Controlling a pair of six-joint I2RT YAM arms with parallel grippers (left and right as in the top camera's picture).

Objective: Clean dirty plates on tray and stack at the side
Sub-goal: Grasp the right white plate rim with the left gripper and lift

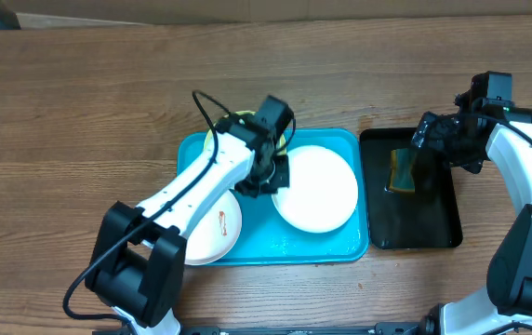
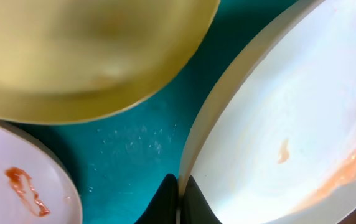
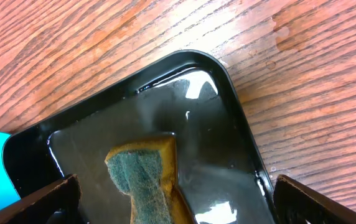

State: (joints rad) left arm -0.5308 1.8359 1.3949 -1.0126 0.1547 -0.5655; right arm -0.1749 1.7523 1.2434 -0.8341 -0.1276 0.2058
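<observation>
Left fingers [image 2: 164, 202] pinch the white plate [image 2: 277, 124] at its rim.

Overhead: evenly bright; soft shadows
Left wrist: lime-green plate [image 2: 84, 56] blurred
Right wrist: sharp; white glare on black tray [image 3: 209, 137]

Item 1: left arm [image 1: 196, 191]. White links ran from a black base at the near left edge, up and rightward. Wrist pitched downward. Left gripper [image 1: 268, 175] pointed down, its dark fingertips [image 2: 198, 202] drawn almost together, pinching the rim of the white plate [image 2: 277, 124].

Item 2: right arm [image 1: 526, 158]. It rose from the near right edge and then bent leftward at the elbow, with the black wrist held low. Right gripper [image 3: 177, 190] had its jaws spread wide, one finger at each lower corner of the wrist view, nothing held.
</observation>
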